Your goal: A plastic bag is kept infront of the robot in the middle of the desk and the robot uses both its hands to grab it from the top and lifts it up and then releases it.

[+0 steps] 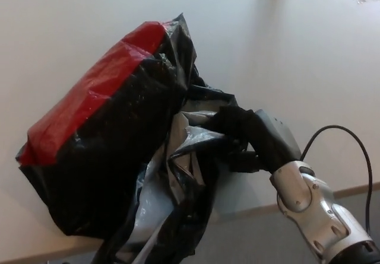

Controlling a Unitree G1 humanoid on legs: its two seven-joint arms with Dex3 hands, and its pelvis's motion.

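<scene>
on the pale desk (pixel 309 56), in the head view, the plastic bag (pixel 113 133) sits near the front edge, a bulky black sack with a red panel (pixel 95 92) along its upper left side. its loose mouth, black outside and silvery grey inside, spills toward the robot and hangs partly over the desk edge. the right hand (pixel 255 136) comes in from the lower right on a silver wrist (pixel 309 207) and is pinching a bunch of that loose film, its dark fingers pressed into the folds. a thin black cable (pixel 350 136) loops beside the wrist. the left hand does not show in this 1 view; it may be hidden under the bag's lower edge. as a judgement, the grab is only half made: 1 hand has hold, the bag's bulk appears to rest on the desk, so the lift with 2 hands and the release are left.
</scene>
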